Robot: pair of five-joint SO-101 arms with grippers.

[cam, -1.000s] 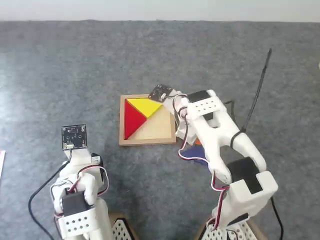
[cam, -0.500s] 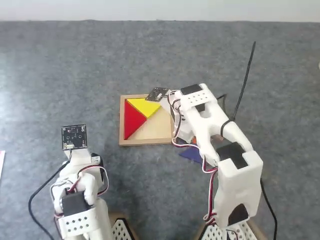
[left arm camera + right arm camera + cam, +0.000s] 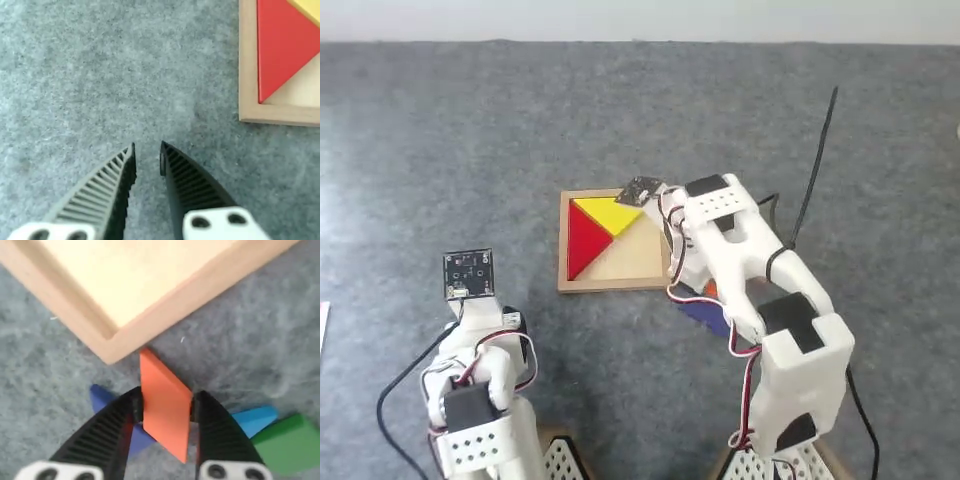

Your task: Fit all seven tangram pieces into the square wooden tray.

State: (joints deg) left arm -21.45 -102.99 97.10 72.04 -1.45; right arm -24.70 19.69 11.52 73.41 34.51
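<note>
**Orange piece clamped just outside the tray corner**

We start nearest the bases. The left arm sits tucked back, and its left gripper (image 3: 147, 150) hangs over bare grey carpet (image 3: 75, 75) with the jaws a narrow gap apart and nothing between them. The tray's near corner lies a little beyond its tips.

Over to the right gripper (image 3: 165, 407), and here's the action: its jaws are clamped on the flat orange piece (image 3: 165, 415), one finger on each side. The piece points its tip at the outer corner of the wooden tray (image 3: 210, 285), close to the rim but outside it. Whether its lower edge touches the carpet we cannot tell from here.

Around that gripper lie loose pieces on the carpet. A dark blue piece (image 3: 102, 397) shows behind one finger, with a light blue piece (image 3: 255, 417) and a green piece (image 3: 290, 440) together on the other side. From above, the dark blue one peeks out beside the right arm, just off the tray's near right corner.

Farther out sits the tray itself, square on the carpet, with two pieces inside. The red triangle (image 3: 582, 240) fills the left side and the yellow triangle (image 3: 605, 212) lies along the far edge. The two are flush against each other, and their points meet in the middle. The rest of the tray floor is bare wood.
</note>
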